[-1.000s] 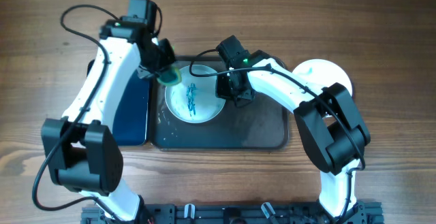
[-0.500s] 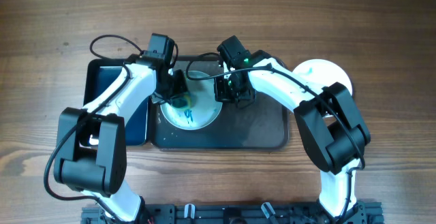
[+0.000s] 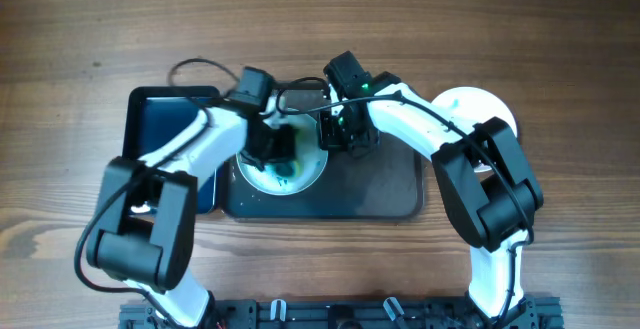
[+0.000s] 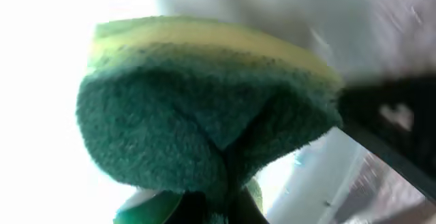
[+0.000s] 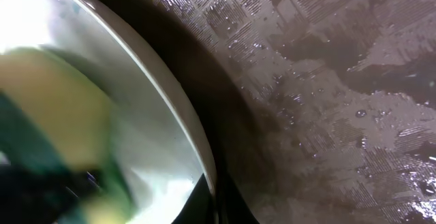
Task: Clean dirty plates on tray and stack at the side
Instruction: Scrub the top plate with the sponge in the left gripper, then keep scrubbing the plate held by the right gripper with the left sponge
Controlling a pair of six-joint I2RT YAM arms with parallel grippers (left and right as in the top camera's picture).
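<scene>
A white plate with teal smears lies on the dark grey tray. My left gripper is shut on a green and yellow sponge and presses it on the plate. My right gripper is shut on the plate's right rim, one finger inside and one outside. The sponge shows blurred in the right wrist view. A white plate lies on the table to the right of the tray, partly under my right arm. A third plate is not in view.
A smaller black tray with a blue inside lies against the grey tray's left side. The grey tray's surface is wet. Wooden table all round.
My left arm has swung right and down from the tray's far left corner onto the plate with the sponge. The teal streaks have been smeared. My right gripper has stayed on the rim.
</scene>
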